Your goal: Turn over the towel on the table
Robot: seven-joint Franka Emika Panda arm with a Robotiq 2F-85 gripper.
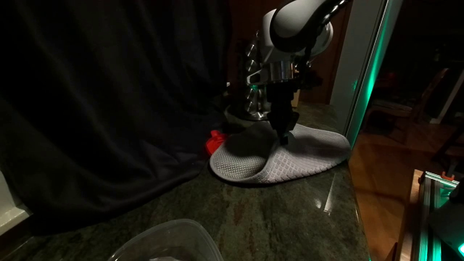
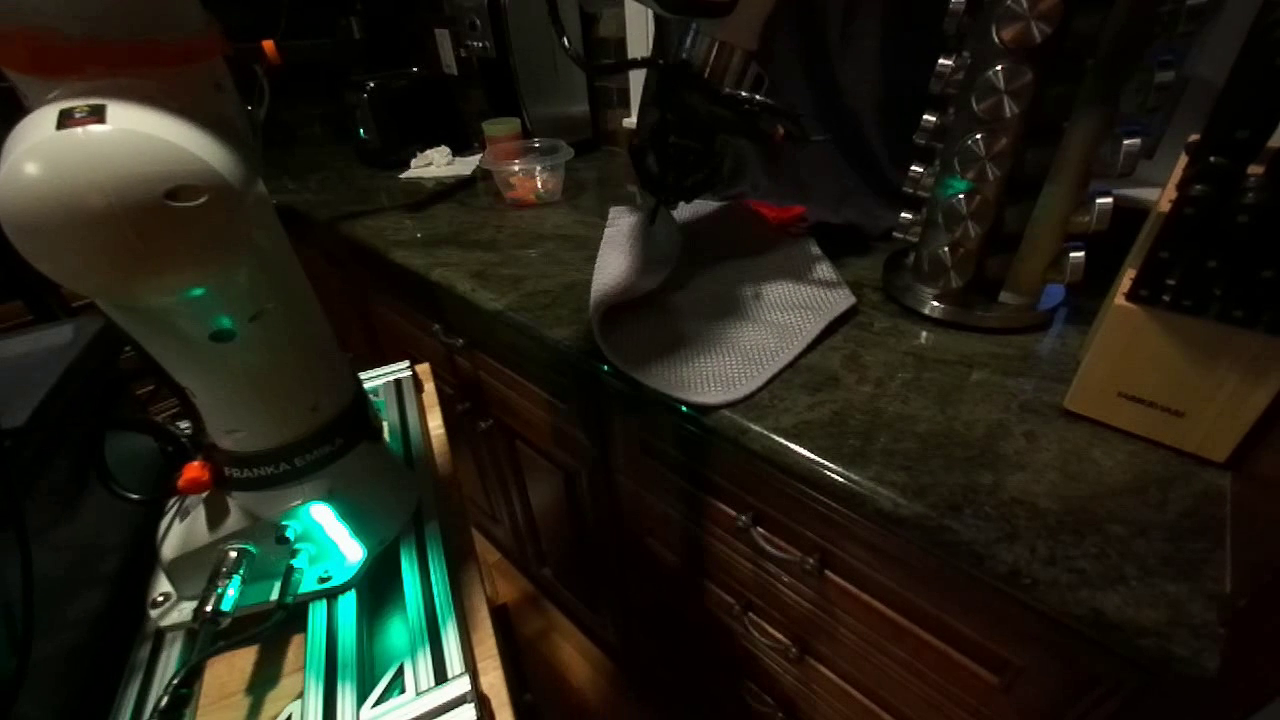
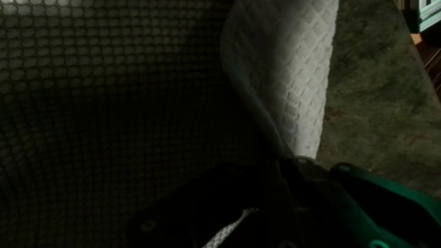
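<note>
Though dim, orange bits (image 2: 528, 189) in clear bowl (image 2: 556, 174)

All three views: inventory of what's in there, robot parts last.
counter: 1, dark green, in all views
towel: 1, grey, on counter, partly raised
red thing: 1, red, beside towel
bowl: 1, clear, on counter
cup: 1, green-orange, behind bowl
paper: count unclear, white, near bowl
rack: 1, silver, on counter
knife block: 1, tan, near rack
curtain: 1, black, beside counter
drawers: several, brown, below counter
appliances: 2+, dark, background
chair: 1+, brown, background
stand: 1, silver, beside counter
arm: 1, white, over counter
gripper: 1, black, closed on towel
</note>
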